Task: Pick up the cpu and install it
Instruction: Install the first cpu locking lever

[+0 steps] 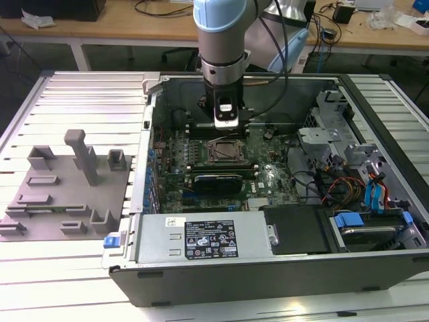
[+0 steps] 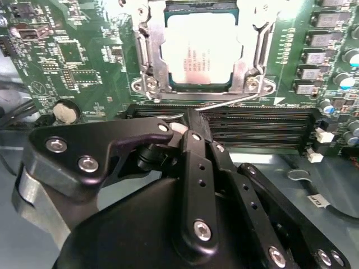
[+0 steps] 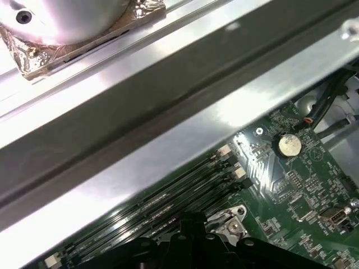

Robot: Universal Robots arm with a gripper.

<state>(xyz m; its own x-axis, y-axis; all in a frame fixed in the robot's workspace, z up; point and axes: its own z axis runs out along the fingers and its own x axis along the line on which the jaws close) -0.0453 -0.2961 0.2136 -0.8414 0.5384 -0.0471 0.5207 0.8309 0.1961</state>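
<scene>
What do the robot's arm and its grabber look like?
The robot arm is a fat round tube, silvery grey with a light blue cap, turning black lower down. A thin black cable loops beside it, and a small white and black box sits near its end. The gripper is made of black metal bars joined by shiny silver screws.

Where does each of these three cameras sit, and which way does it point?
Exterior view: off the arm, raised, looking down into the open computer case; the arm and end effector show.
Second wrist view: on the arm, looking past the end effector's black links at the cpu in its socket.
First wrist view: on the arm, facing the case's metal rail; the end effector's dark edge shows.
Both wrist views share the coin battery.
</scene>
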